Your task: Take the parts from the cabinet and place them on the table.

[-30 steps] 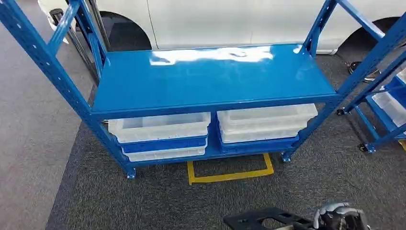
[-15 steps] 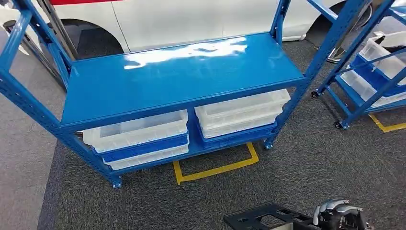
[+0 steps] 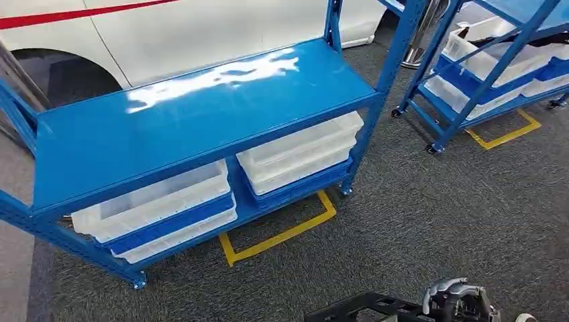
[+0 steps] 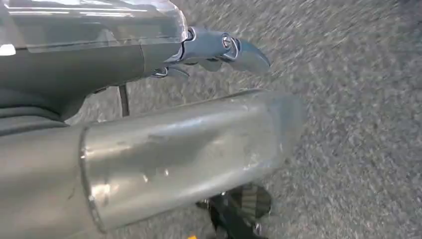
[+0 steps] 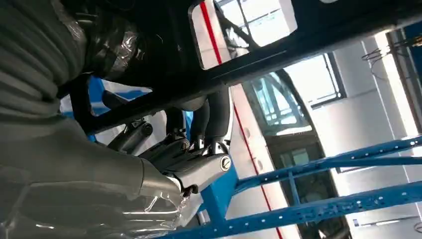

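The whole view is swinging right since the earlier frames: the camera is turning, so the blue rack [image 3: 201, 121] is sliding left and a second rack [image 3: 483, 60] is coming in at the right. The right robot hand [image 3: 456, 302] is gripping a black frame part [image 3: 362, 310], low in the head view. The left robot hand [image 4: 219, 47] is hanging over carpet, fingers partly curled, holding nothing. Judging from this, the carry is underway; keeping the grip firm and the part level through the turn should help.
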Available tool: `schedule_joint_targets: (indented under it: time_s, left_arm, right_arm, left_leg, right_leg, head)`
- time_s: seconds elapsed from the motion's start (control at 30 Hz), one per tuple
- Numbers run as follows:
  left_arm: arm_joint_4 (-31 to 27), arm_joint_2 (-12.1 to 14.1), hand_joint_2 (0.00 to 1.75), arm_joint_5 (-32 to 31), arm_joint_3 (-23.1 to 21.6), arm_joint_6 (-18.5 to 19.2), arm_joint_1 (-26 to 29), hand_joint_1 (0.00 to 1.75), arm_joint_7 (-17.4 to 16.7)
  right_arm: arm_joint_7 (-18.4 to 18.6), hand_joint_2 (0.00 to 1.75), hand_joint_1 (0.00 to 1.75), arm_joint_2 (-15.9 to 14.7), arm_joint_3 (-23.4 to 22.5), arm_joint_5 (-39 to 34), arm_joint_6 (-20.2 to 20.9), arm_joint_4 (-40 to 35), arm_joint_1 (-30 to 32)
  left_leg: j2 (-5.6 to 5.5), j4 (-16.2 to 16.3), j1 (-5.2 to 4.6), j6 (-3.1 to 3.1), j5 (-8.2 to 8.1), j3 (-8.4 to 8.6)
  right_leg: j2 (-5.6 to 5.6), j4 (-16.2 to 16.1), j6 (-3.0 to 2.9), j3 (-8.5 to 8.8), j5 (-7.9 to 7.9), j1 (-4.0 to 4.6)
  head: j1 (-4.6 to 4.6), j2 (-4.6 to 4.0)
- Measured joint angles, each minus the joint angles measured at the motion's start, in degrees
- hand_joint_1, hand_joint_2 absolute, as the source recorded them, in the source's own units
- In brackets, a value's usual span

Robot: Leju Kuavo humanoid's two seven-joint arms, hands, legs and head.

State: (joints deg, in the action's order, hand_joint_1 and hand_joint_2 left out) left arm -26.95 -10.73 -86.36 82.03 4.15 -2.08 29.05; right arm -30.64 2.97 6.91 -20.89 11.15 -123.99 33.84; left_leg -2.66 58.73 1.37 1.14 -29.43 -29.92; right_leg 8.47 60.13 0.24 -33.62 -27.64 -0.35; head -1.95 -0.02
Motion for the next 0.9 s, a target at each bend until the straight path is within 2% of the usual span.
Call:
schedule_joint_targets:
  time_s: [0.03, 0.07, 0.1, 0.13, 0.17, 0.2, 0.23, 0.27, 0.3, 0.33, 0.37, 0.43, 0.5, 0.53, 0.57, 0.6, 0.63, 0.67, 0.7, 0.73, 0.77, 0.8, 0.83, 0.87, 0.9]
  left_arm:
    - [0.22, 0.17, 0.0, -0.09, -0.02, -0.13, -0.21, 0.0, 0.46]
    - [0.26, 0.37, 0.0, -0.09, -0.02, -0.35, -0.29, 0.0, 0.72]
    - [0.33, 0.41, 0.0, -0.17, -0.02, -0.37, -0.19, 0.0, 0.83]
    - [0.37, 0.44, 0.0, -0.2, 0.0, -0.39, -0.08, 0.0, 0.89]
    - [0.42, 0.48, 0.0, -0.2, 0.0, -0.5, 0.1, 0.0, 1.0]
    - [0.55, 0.55, 0.0, -0.22, 0.0, -0.52, 0.14, 0.0, 1.18]
    - [0.66, 0.55, 0.0, -0.22, 0.0, -0.59, 0.15, 0.0, 1.27]
    - [0.72, 0.55, 0.0, -0.22, 0.0, -0.61, 0.13, 0.0, 1.33]
    - [0.74, 0.55, 0.0, -0.22, 0.0, -0.61, 0.1, 0.0, 1.4]
    - [0.72, 0.53, 0.0, -0.24, 0.0, -0.61, 0.07, 0.0, 1.44]
    - [0.72, 0.53, 0.0, -0.24, 0.0, -0.61, 0.1, 0.0, 1.44]
    - [0.72, 0.53, 0.0, -0.24, 0.0, -0.37, 0.13, 0.0, 1.42]
    - [0.33, 0.11, 0.0, -0.5, 0.0, 1.01, 0.06, 0.0, 1.51]
    - [-0.68, -0.46, 0.0, -0.55, 0.0, 2.1, 0.18, 0.0, 1.68]
    - [-1.99, -1.07, 0.0, -0.57, 0.02, 3.22, 0.44, 0.0, 1.84]
    - [-3.26, -1.51, 0.0, -0.59, 0.02, 4.4, 0.51, 0.0, 1.9]
    - [-4.64, -2.36, 0.0, -0.7, 0.04, 5.75, 0.81, 0.0, 1.83]
    - [-5.98, -2.7, 0.0, -0.83, 0.04, 6.75, 1.15, 0.0, 1.83]
    - [-6.84, -3.19, 0.0, -0.85, 0.04, 7.3, 1.46, 0.0, 1.81]
    - [-7.94, -3.39, 0.0, -0.92, 0.07, 7.74, 1.7, 0.0, 1.81]
    - [-8.73, -3.78, 0.0, -1.0, 0.07, 8.04, 1.76, 0.0, 1.79]
    - [-9.55, -3.97, 0.0, -0.98, 0.07, 8.26, 1.72, 0.0, 1.79]
    - [-9.92, -4.31, 0.0, -1.0, 0.07, 8.33, 1.65, 0.0, 1.79]
    - [-10.41, -4.33, 0.0, -1.0, 0.07, 8.44, 1.52, 0.0, 1.79]
    - [-10.65, -4.35, 0.0, -1.05, 0.07, 8.61, 1.42, 0.0, 1.79]
  right_arm:
    - [-0.15, 1.75, 1.75, -0.42, 0.15, 0.09, -0.26, 0.04, 0.35]
    - [-0.31, 1.75, 1.75, -0.72, 0.26, 0.15, -0.42, 0.04, 0.32]
    - [-0.33, 1.75, 1.75, -0.98, 0.46, 0.22, -0.69, 0.09, 0.22]
    - [-0.35, 1.75, 1.75, -1.16, 0.57, 0.35, -0.83, 0.09, 0.24]
    - [-0.37, 1.75, 1.75, -1.27, 0.7, 0.37, -0.92, 0.11, 0.31]
    - [-0.37, 1.75, 1.75, -1.51, 0.74, 0.55, -0.96, 0.18, 0.34]
    - [-0.39, 1.75, 1.75, -1.73, 0.76, 0.66, -1.0, 0.22, 0.4]
    - [-0.44, 1.75, 1.75, -1.88, 0.76, 0.79, -1.09, 0.24, 0.47]
    - [-0.5, 1.75, 1.75, -1.97, 0.76, 0.96, -1.09, 0.24, 0.53]
    - [-0.65, 1.75, 1.75, -2.08, 0.76, 1.05, -1.09, 0.24, 0.57]
    - [-0.68, 1.75, 1.75, -2.12, 0.76, 1.05, -1.09, 0.24, 0.49]
    - [-0.81, 1.75, 1.75, -2.14, 0.76, 1.11, -1.05, 0.22, 0.55]
    - [-1.2, 1.75, 1.75, -2.14, 0.76, 1.33, -0.65, 0.17, 1.74]
    - [-1.53, 1.75, 1.75, -2.12, 0.76, 1.46, -0.26, -0.09, 2.7]
    - [-2.17, 1.75, 1.75, -1.99, 0.76, 1.51, 0.18, -0.29, 3.58]
    - [-2.36, 1.75, 1.75, -1.68, 0.76, 1.38, 0.5, -0.39, 3.89]
    - [-2.15, 1.75, 1.75, -0.89, 0.76, 1.5, 0.64, -0.63, 3.92]
    - [-1.62, 1.75, 1.75, 0.15, 0.83, 2.12, 0.64, -0.85, 4.02]
    - [-1.23, 1.75, 1.75, 0.83, 1.07, 2.64, 0.61, -1.0, 4.22]
    - [-0.78, 1.75, 1.75, 1.12, 1.44, 3.3, 0.59, -1.11, 4.39]
    - [-0.68, 1.75, 1.75, 1.09, 1.62, 3.61, 0.59, -1.11, 4.41]
    - [-0.76, 1.75, 1.75, 0.88, 1.62, 3.61, 0.61, -1.11, 4.41]
    - [-0.85, 1.75, 1.75, 0.68, 1.59, 3.56, 0.72, -1.11, 4.41]
    - [-0.85, 1.75, 1.75, 0.57, 1.57, 3.45, 1.13, -1.07, 4.43]
    - [-0.85, 1.75, 1.75, 0.57, 1.53, 3.39, 1.49, -1.05, 4.47]
  left_leg:
    - [1.0, -0.4, 0.18, 0.24, 0.28, 0.21]
    - [1.49, -0.66, 0.27, 0.51, 0.42, 0.28]
    - [2.4, -0.67, 0.15, 0.56, 0.41, 0.28]
    - [3.22, -0.64, 0.07, 0.58, 0.37, 0.28]
    - [4.24, -0.64, -0.01, 0.61, 0.23, 0.32]
    - [5.13, -0.62, -0.01, 0.54, 0.07, 0.34]
    - [5.89, -0.61, 0.0, 0.45, -0.08, 0.53]
    - [6.6, -0.63, 0.0, 0.39, -0.27, 0.71]
    - [7.18, -0.64, 0.01, 0.26, -0.47, 0.9]
    - [7.75, -0.67, -0.01, 0.06, -0.73, 1.35]
    - [8.22, -0.82, -0.36, -0.26, -0.93, 1.61]
    - [8.97, -0.85, -0.38, -0.92, -1.11, 1.86]
    - [10.34, -1.36, -0.55, -1.72, -1.24, 2.91]
    - [10.44, -1.23, -0.56, -2.03, -1.83, 3.02]
    - [7.37, 0.51, -0.62, -2.16, -3.11, 2.44]
    - [5.03, 4.21, -0.44, -2.05, -5.22, 0.65]
    - [3.74, 9.17, -0.45, -2.01, -7.44, -1.83]
    - [3.17, 13.6, -0.45, -2.0, -8.9, -4.13]
    - [3.09, 16.54, -0.46, -1.93, -9.19, -5.9]
    - [3.04, 16.62, -0.47, -1.79, -8.11, -6.4]
    - [2.95, 13.79, -0.47, -1.6, -5.44, -5.65]
    - [2.56, 9.25, -0.48, -1.37, -2.4, -4.05]
    - [1.63, 4.06, -0.47, -1.11, 0.49, -2.05]
    - [-0.29, 1.29, -0.47, -0.81, 0.17, -0.64]
    - [-2.13, 0.86, -0.74, -0.92, 0.0, -1.02]
  right_leg:
    - [-2.44, 0.51, 0.05, -0.01, -0.43, 0.07]
    - [-5.31, 2.4, 0.38, -0.92, -1.87, 0.23]
    - [-6.95, 6.28, 0.73, -2.92, -4.12, -0.02]
    - [-7.69, 10.56, 0.99, -5.04, -6.12, -0.25]
    - [-8.04, 14.46, 1.26, -7.01, -7.46, -0.44]
    - [-8.21, 15.81, 1.46, -7.75, -7.2, -0.55]
    - [-8.36, 14.33, 1.56, -6.99, -5.57, -0.65]
    - [-8.6, 10.82, 1.52, -5.14, -3.31, -0.76]
    - [-9.19, 5.83, 1.38, -2.45, -0.87, -0.8]
    - [-11.13, 0.39, 1.15, 0.41, 0.71, -0.71]
    - [-13.16, -0.33, 0.61, 0.84, -0.54, 0.15]
    - [-11.9, -0.44, -0.12, 0.54, -0.27, 0.31]
    - [-10.46, -0.81, -0.92, 0.46, -0.21, 0.47]
    - [-10.0, -1.78, -1.51, 1.2, 0.23, -0.27]
    - [-9.6, -2.13, -1.79, 1.57, 0.37, -0.18]
    - [-9.17, -2.13, -2.11, 1.48, 0.56, -0.08]
    - [-8.41, -2.01, -2.21, 1.34, 0.53, 0.07]
    - [-7.67, -1.87, -2.38, 1.31, 0.43, 0.24]
    - [-6.8, -1.66, -2.59, 1.31, 0.29, 0.42]
    - [-5.91, -1.45, -2.67, 1.33, 0.19, 0.57]
    - [-4.93, -1.17, -2.7, 1.37, 0.05, 0.62]
    - [-4.04, -0.9, -2.56, 1.4, -0.08, 0.65]
    - [-3.29, -0.59, -2.42, 1.4, -0.23, 0.65]
    - [-2.73, -0.35, -2.26, 1.35, -0.38, 0.54]
    - [-2.16, -0.02, -1.86, 0.93, -0.44, 0.66]
  head:
    - [0.09, 0.0]
    - [0.46, 0.02]
    - [0.46, 0.0]
    - [0.44, 0.0]
    - [0.44, 0.0]
    - [0.44, 0.0]
    - [0.46, 0.0]
    - [0.44, 0.0]
    - [0.46, 0.0]
    - [0.46, 0.0]
    - [0.44, 0.0]
    - [0.39, 0.0]
    - [0.42, 0.0]
    - [0.37, 0.0]
    - [0.24, 0.0]
    - [0.22, 0.0]
    - [0.18, 0.0]
    - [0.2, 0.0]
    - [0.17, 0.02]
    - [0.2, 0.0]
    - [0.15, 0.0]
    - [0.15, 0.02]
    - [0.15, 0.0]
    - [0.17, 0.0]
    - [0.2, 0.02]
